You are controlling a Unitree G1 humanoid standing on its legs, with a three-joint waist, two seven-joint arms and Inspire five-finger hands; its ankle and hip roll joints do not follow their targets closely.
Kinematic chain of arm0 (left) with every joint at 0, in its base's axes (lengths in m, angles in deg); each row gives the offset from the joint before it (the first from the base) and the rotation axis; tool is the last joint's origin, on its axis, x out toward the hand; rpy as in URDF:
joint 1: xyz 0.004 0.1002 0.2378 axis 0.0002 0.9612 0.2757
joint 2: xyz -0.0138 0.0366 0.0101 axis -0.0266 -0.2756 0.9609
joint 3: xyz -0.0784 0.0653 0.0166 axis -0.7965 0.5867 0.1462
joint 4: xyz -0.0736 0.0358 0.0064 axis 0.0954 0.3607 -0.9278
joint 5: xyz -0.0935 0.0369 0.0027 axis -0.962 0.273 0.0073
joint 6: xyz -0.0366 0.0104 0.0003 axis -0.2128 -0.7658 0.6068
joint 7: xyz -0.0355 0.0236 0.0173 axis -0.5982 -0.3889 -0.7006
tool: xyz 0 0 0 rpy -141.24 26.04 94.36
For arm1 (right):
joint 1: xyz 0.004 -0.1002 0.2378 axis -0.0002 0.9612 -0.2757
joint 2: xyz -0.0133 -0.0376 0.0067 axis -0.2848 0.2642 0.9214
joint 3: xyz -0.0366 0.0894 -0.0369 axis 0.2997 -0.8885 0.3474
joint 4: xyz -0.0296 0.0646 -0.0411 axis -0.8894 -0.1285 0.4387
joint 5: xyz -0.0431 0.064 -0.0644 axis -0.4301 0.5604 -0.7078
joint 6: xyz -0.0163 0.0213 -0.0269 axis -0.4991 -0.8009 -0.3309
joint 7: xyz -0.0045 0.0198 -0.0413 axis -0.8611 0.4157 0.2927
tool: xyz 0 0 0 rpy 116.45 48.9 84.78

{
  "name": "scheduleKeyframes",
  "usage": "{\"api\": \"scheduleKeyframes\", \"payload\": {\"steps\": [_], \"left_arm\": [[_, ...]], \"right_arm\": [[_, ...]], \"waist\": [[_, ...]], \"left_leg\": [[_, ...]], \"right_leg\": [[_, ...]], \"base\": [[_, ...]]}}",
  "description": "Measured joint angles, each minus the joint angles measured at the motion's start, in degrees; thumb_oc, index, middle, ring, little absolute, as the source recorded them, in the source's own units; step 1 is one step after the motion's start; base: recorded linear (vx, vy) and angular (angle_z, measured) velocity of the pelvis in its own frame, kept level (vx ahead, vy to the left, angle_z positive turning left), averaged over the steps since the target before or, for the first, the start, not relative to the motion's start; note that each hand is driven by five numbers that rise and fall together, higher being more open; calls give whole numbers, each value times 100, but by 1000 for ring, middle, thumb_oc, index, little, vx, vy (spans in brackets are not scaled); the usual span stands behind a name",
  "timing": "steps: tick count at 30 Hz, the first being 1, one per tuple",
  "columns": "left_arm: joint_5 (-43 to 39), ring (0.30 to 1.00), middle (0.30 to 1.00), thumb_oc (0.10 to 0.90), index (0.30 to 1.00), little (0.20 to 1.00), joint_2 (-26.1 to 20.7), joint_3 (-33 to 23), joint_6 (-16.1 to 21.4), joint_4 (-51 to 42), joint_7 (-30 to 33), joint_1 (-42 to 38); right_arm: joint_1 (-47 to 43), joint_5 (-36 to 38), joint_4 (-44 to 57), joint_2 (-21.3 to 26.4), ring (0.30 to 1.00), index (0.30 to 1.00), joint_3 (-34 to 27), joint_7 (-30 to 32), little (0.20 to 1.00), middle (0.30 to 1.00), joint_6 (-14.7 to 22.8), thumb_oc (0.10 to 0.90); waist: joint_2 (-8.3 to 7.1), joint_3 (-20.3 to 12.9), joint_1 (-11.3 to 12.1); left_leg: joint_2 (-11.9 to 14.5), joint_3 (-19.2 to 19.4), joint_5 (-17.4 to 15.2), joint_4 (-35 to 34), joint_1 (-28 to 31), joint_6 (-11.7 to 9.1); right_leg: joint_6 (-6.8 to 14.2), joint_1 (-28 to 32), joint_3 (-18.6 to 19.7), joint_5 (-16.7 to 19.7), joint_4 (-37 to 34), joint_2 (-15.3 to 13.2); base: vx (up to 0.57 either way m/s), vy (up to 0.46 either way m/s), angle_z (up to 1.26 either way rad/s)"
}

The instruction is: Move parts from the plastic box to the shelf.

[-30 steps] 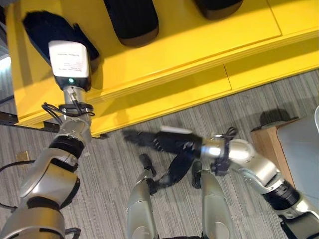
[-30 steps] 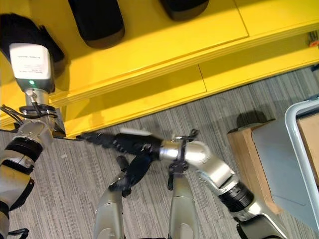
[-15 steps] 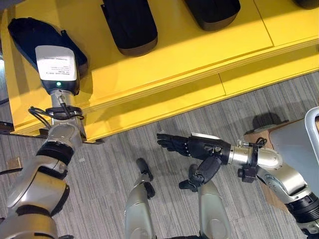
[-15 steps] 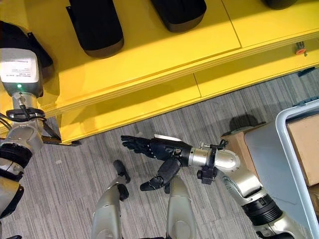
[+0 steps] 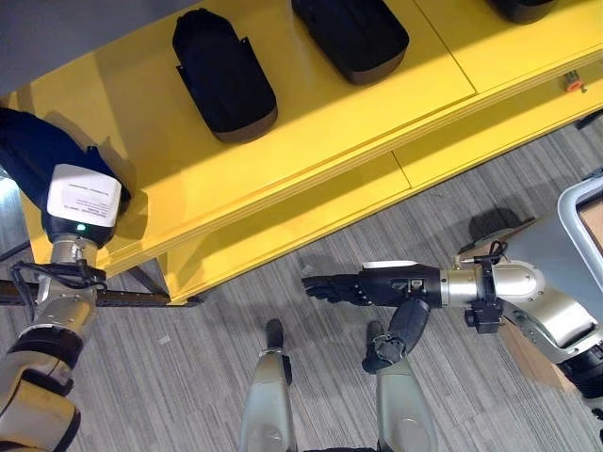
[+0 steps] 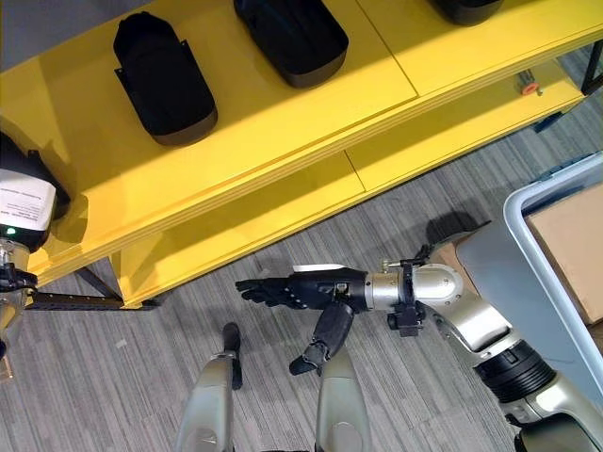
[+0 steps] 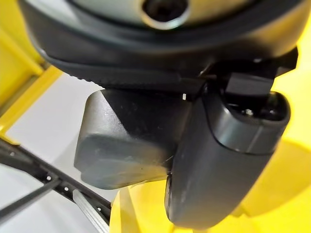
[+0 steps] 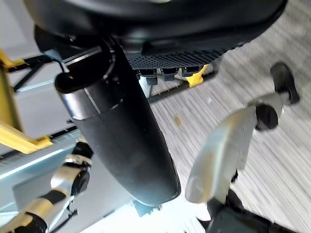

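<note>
At the left end of the yellow shelf (image 5: 330, 122) lies a black part (image 5: 33, 155). My left hand (image 7: 221, 160) is on it, the thumb pressed along the part (image 7: 121, 145); the back of the hand hides the fingers in the eye views. Three more black parts (image 5: 223, 75) (image 5: 350, 36) lie farther right on the shelf top. My right hand (image 5: 372, 285) hangs open above the grey carpet in front of the shelf, fingers straight and pointing left, holding nothing.
The grey plastic box (image 6: 528, 202) stands at the right edge with a brown carton (image 6: 575, 245) in it, on a wooden stand (image 6: 452, 259). A lower yellow shelf board (image 5: 311, 202) juts out below the top one.
The whole picture has shifted as the camera moved. My right hand has drawn back to the right, still open and empty. The left hand stays on the black part.
</note>
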Motion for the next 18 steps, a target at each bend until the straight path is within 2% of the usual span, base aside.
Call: {"api": "scheduleKeyframes", "payload": {"steps": [4,8,9,10,13,14,18], "left_arm": [[7,300,300,400,300,300,-189,570,256,-48,-349,-653],[228,300,300,400,300,300,-340,669,481,-196,-514,-947],[243,300,300,400,300,300,-342,741,513,-164,-503,-1021],[246,300,300,400,300,300,-341,884,513,-128,-499,-1213],[377,300,300,400,300,300,-401,1522,660,-198,-518,-1986],[575,300,300,400,300,300,-403,1523,724,-327,-499,-1978],[829,300,300,400,300,300,-427,1699,1227,-301,-513,-2048]], "right_arm": [[-7,9,13,-202,1000,1000,128,15,1000,1000,-77,900],[197,12,25,-405,1000,1000,158,79,1000,1000,-73,900],[295,19,25,-402,1000,1000,149,92,1000,1000,-73,900],[416,19,25,-412,1000,1000,125,135,1000,1000,-77,900],[667,18,13,-483,1000,1000,-17,191,1000,1000,-110,900],[677,24,14,-486,1000,1000,-22,194,1000,1000,-113,900],[653,241,13,-503,1000,1000,-28,210,1000,1000,-80,900]], "waist": [[-2,5,146],[-7,11,163],[8,19,108],[32,31,-6],[44,35,-57],[40,34,-26],[41,34,-114]], "left_leg": [[-18,118,76,-71,-60,83],[14,55,145,-121,-203,75],[60,111,213,-217,-200,64],[234,360,391,-413,-197,100],[521,990,939,-1054,-148,204],[505,1046,1045,-1119,-82,124],[276,1094,942,-1039,182,148]], "right_leg": [[70,106,-400,193,-329,-287],[110,81,-628,266,-322,-339],[117,129,-755,258,-317,-362],[110,191,-981,248,-342,-378],[67,191,-1371,214,-443,-463],[79,219,-1374,201,-429,-459],[199,545,-1354,156,-489,-705]], "base": [[-20,-13,3],[12,-47,20],[-43,-63,54],[-62,-61,69],[-25,-10,63],[56,69,30],[34,42,8]]}}
